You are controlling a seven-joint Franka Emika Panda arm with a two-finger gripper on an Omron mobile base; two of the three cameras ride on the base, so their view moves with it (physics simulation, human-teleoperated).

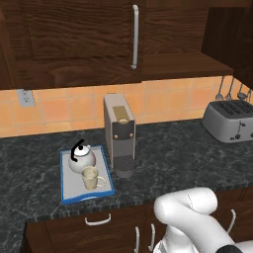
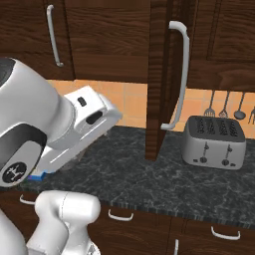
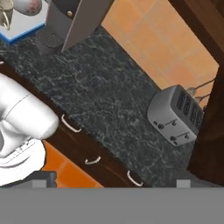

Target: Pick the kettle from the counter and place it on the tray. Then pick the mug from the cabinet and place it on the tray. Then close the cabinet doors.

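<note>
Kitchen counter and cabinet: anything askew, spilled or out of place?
One thing: a cabinet door stands open, swung out edge-on over the counter beside the toaster. The other door is shut. The kettle and mug sit upright on the tray; nothing spilled.

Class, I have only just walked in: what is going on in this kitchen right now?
The kettle and the mug both sit on the tray on the counter, beside a coffee machine. One cabinet door stands open, edge-on near the toaster, so closing the doors is what remains. The robot's tool is open and holds nothing.
</note>
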